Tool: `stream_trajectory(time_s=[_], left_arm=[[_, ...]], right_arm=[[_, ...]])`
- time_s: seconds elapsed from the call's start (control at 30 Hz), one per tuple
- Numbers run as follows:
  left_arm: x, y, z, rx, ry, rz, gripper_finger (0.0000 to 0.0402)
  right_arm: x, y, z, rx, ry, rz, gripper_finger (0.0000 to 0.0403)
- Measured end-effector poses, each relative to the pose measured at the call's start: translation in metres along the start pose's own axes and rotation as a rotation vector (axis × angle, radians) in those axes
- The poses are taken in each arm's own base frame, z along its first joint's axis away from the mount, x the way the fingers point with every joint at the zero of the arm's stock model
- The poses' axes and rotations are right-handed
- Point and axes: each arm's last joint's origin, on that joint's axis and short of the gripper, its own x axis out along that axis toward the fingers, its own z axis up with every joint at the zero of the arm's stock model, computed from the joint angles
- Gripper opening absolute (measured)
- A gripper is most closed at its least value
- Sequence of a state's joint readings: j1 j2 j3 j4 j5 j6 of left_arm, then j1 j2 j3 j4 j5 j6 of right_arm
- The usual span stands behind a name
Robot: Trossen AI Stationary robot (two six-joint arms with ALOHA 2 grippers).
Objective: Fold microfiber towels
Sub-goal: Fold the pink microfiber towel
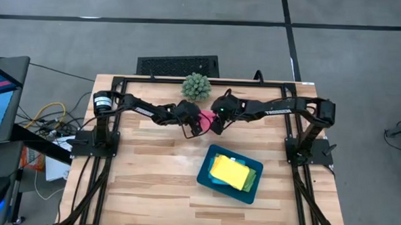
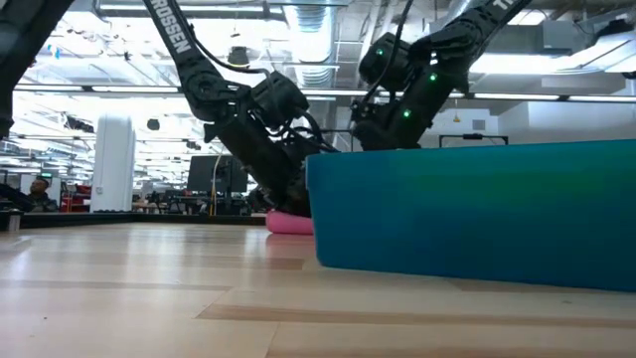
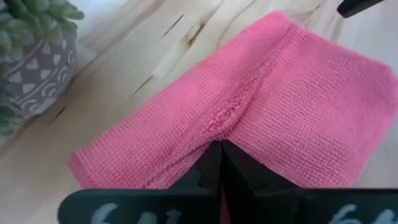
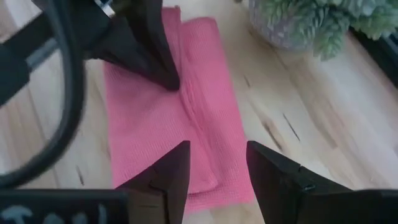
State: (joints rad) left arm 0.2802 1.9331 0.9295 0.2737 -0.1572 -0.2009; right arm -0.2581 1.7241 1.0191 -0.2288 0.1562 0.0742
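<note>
Pink towel (image 3: pixel 267 106) mid-fold, both arms working it at the back of the table (image 1: pixel 150 185), beside the plant (image 1: pixel 196 87).
Left gripper (image 3: pixel 221 158) is pinching a ridge of the pink cloth, jaws closed on it; right gripper (image 4: pixel 217 168) is hovering just over the same towel, jaws apart, holding nothing. Both arms are reaching inward from their side mounts, wrists pitched down, nearly meeting. Yellow towel (image 1: pixel 229 171) is sitting in the tray (image 1: pixel 204 175) on top of a green one (image 1: pixel 250 178). Next, likely: left letting go of the pinched ridge, then right closing on the cloth.
</note>
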Motion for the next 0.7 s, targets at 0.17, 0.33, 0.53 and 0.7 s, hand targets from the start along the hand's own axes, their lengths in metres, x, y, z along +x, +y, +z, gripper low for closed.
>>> stream_trajectory(time_s=[0.17,0.33,0.53,0.7], left_arm=[[0.000,0.000,0.002,0.023,-0.019,-0.007,0.0000],[-0.002,-0.001,0.006,0.032,-0.042,-0.028,0.0000],[-0.019,-0.002,0.023,0.023,-0.099,-0.038,0.0000],[-0.028,-0.002,0.032,0.058,-0.142,-0.054,0.0000]], right_arm=[[0.016,0.003,-0.005,-0.002,0.026,0.001,0.0182],[0.041,0.000,-0.027,0.019,0.134,-0.024,0.0182],[0.048,-0.010,-0.034,0.054,0.166,-0.030,0.0182],[0.039,-0.012,-0.031,0.039,0.151,-0.040,0.0182]])
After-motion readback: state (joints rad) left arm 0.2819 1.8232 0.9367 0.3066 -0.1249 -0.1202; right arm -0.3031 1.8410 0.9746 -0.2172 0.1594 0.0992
